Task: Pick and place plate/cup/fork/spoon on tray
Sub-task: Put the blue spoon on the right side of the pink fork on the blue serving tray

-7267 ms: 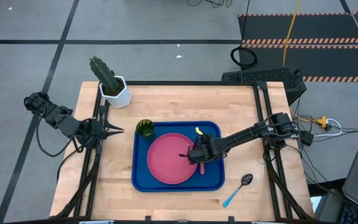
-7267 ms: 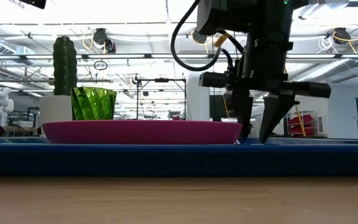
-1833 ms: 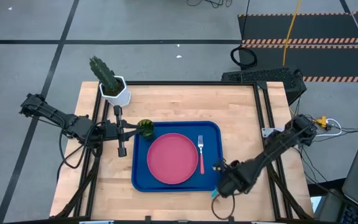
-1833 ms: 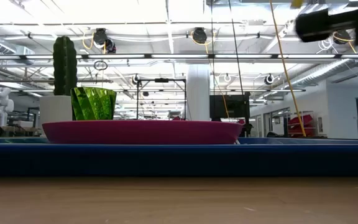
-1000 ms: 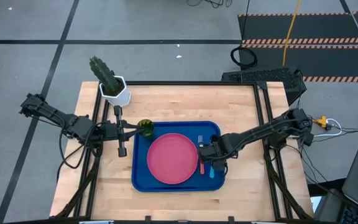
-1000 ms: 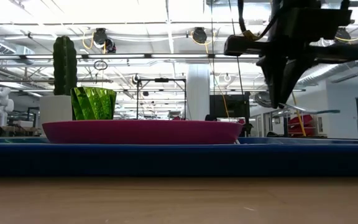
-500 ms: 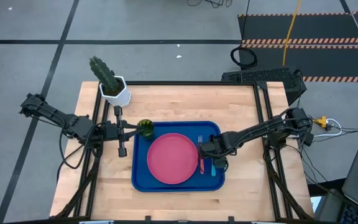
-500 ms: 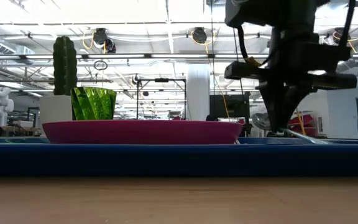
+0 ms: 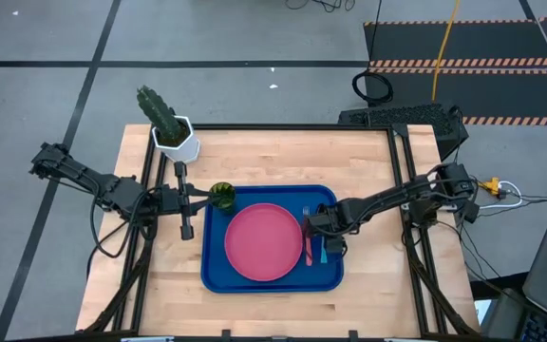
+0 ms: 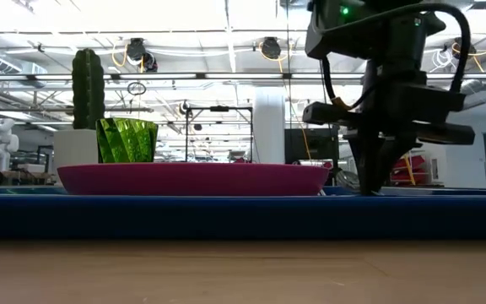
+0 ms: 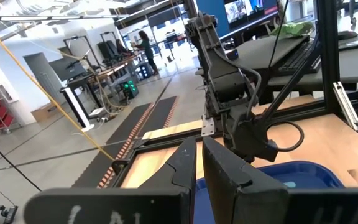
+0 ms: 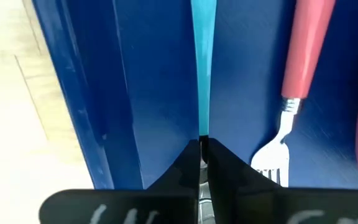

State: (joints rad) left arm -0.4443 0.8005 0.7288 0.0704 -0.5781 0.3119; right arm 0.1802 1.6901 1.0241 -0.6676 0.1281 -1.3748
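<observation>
The blue tray (image 9: 220,272) holds the pink-red plate (image 9: 262,242), the green cup (image 9: 221,196) in its far left corner, and the fork (image 9: 305,237) lying right of the plate. My right gripper (image 9: 323,231) stands over the tray's right strip, shut on the blue-handled spoon (image 9: 323,251), which lies beside the fork (image 12: 303,56). My left gripper (image 9: 202,197) waits just left of the cup, shut, pointing at it. The cup does not show in the left wrist view (image 11: 199,155). Whether the tips touch the cup I cannot tell. My right gripper pinches the spoon at the bowl end of its blue handle (image 12: 201,134) between the two fingers. The fingers (image 10: 368,181) point straight down from above. The bowl is hidden under them. The handle (image 12: 202,62) runs toward the near edge, level, close over the tray's floor.
A white pot with a cactus (image 9: 174,138) stands at the table's far left corner. Bare wood lies right of the tray (image 9: 373,271) and along the near edge. The right arm reaches in from the table's right side.
My right gripper, still shut on the spoon, has come down from above the tray's rim into the tray and shifted slightly toward the far edge. The spoon has gone down with it and now lies low beside the fork.
</observation>
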